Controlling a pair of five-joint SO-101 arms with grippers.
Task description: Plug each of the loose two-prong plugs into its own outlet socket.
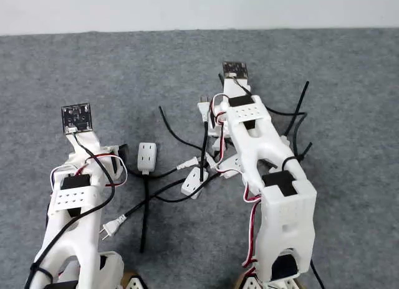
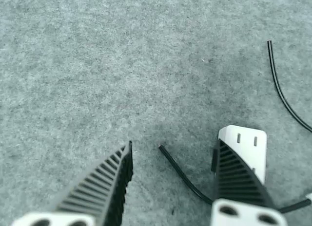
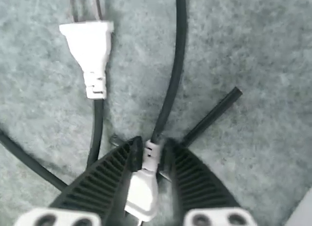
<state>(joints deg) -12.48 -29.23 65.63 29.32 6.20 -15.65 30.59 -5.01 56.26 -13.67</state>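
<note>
My right gripper (image 3: pixel 152 143) is shut on a white two-prong plug (image 3: pixel 142 189), whose black cord runs away from the fingers. Just beyond it a second white plug (image 3: pixel 88 38) lies flat on the carpet, prongs pointing away; from above this plug (image 1: pixel 203 108) lies beside the right arm (image 1: pixel 249 133). My left gripper (image 2: pixel 173 145) hangs open over the carpet, one finger (image 2: pixel 236 170) partly covering a white outlet socket (image 2: pixel 246 141). That socket (image 1: pixel 146 157) lies between the arms. A second socket (image 1: pixel 194 182) lies nearer the right arm. A third plug (image 1: pixel 113 227) lies beside the left arm.
Grey carpet (image 1: pixel 124 71) covers the whole table. Black cords (image 1: pixel 168 192) cross and tangle between the arms, and more loop on the right arm's far side (image 1: pixel 298 118). A loose black cord end (image 2: pixel 180 172) lies between my left fingers. Open carpet stretches toward the back.
</note>
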